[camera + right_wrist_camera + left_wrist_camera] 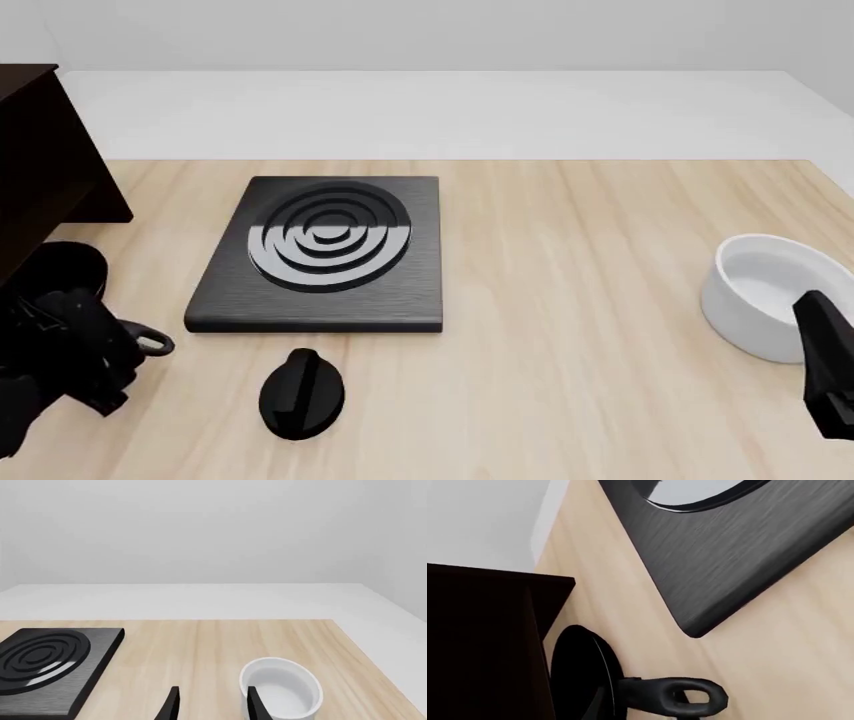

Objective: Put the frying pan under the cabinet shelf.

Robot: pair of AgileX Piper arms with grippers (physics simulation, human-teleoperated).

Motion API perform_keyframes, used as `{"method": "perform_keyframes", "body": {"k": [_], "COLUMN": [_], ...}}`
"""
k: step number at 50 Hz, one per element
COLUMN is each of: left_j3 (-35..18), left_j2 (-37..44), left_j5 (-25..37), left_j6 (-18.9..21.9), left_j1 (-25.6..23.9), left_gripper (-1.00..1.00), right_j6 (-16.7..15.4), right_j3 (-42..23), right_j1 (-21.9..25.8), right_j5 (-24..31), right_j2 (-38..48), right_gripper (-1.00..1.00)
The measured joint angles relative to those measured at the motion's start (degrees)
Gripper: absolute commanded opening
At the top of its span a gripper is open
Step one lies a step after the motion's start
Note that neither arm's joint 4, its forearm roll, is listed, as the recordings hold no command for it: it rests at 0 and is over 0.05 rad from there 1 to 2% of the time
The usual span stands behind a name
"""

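Observation:
The frying pan (59,272) lies on the table at the far left, against the dark cabinet shelf (40,170). The loop end of its handle (155,345) sticks out to the right. My left gripper (83,350) is a black mass over the handle, and its fingers cannot be made out. In the left wrist view the pan (582,672) sits right beside the cabinet's side board (484,645), with the handle loop (694,699) close to the camera. My right gripper (213,705) is open and empty, next to the white bowl (283,690).
The square black hotplate (320,255) sits left of the table's middle and also shows in the left wrist view (727,565). A small black oval knob (304,393) lies in front of it. The white bowl (767,295) stands at the right edge.

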Motion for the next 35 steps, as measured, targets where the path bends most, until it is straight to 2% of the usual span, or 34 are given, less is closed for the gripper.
{"method": "perform_keyframes", "body": {"k": [35], "left_j3": [1.14], "left_j2": [-13.43], "left_j5": [14.85], "left_j6": [1.06], "left_j1": [-1.31], "left_gripper": [1.0], "right_j6": [0.0], "right_j3": [0.0], "right_j1": [0.0], "right_j5": [0.0], "right_j2": [0.0], "right_gripper": [1.0]}}
